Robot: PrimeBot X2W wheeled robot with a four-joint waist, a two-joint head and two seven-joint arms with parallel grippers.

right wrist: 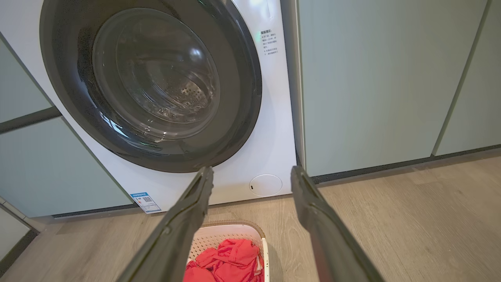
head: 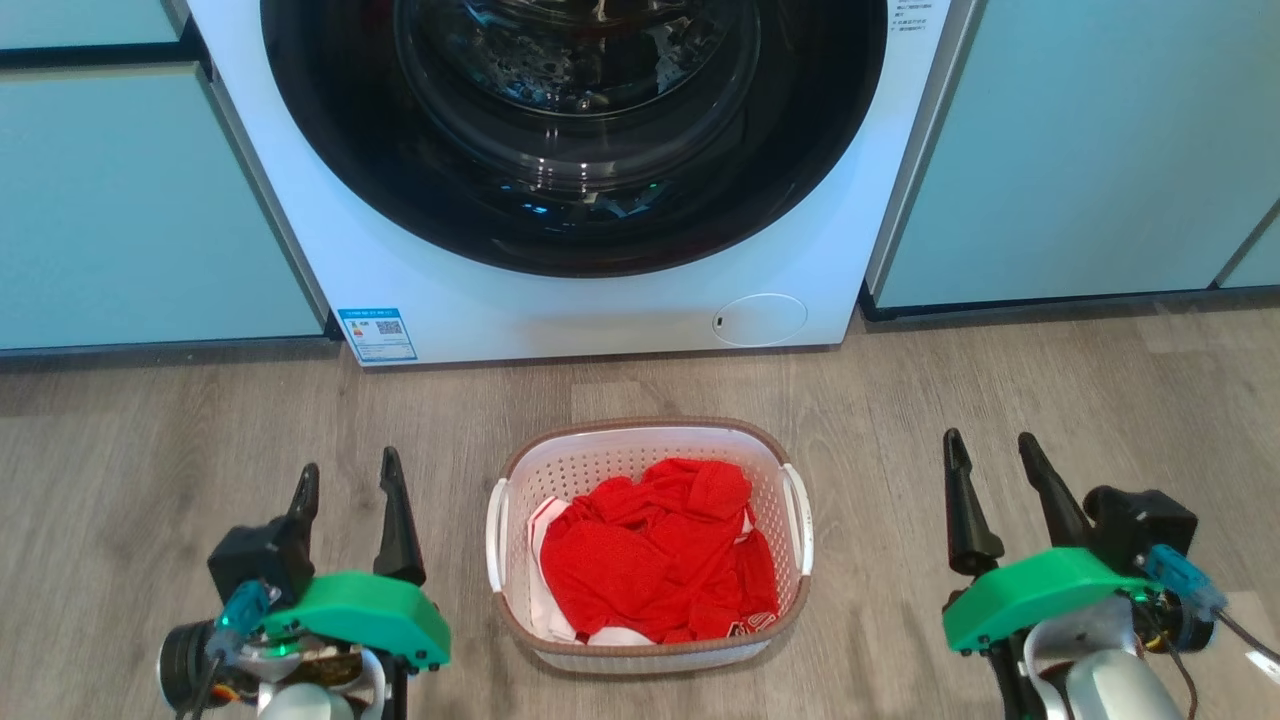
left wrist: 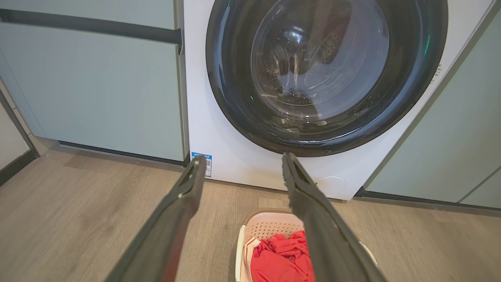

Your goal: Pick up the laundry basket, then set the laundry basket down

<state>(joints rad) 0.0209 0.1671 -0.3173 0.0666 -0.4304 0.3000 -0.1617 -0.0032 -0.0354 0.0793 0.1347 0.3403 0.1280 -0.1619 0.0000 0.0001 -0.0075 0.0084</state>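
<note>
Student: Tools first, at the lower edge of the head view. How many are there, and in what state?

Tutor: Two. The left tool (head: 349, 462) is at lower left and the right tool (head: 989, 437) at lower right. Each has two long dark fingers (head: 397, 520) pointing up the view from a green housing. Both are released: the fingers stand spread with bare floor showing between them, and both wrist views show the same.

Student: What lies between them?

Tutor: One laundry basket (head: 600, 470). It stands upright on the wooden floor (head: 150, 440), between the two tools and touching neither. It sits in front of the washing machine (head: 600, 310), with a strip of floor between the two.

Student: How does the basket look?

Tutor: It is rounded-rectangular with white perforated walls. One brown rim (head: 640, 424) runs all round, and there are two white side handles (head: 495, 535), one on its left and one on its right. Inside is a crumpled heap of red cloth (head: 650, 560), with white cloth (head: 548, 605) showing at the heap's lower left.

Student: What room is there around it?

Tutor: Open floor lies between each handle and the nearer tool, and more lies beyond both tools. Behind stands one white front-loading machine with one round dark glass door (head: 570, 130). It has one blue label (head: 378, 333) at its lower left corner and one round hatch (head: 759, 320) at lower right. Pale green cabinet fronts (head: 1080, 150) flank the machine on both sides.
</note>
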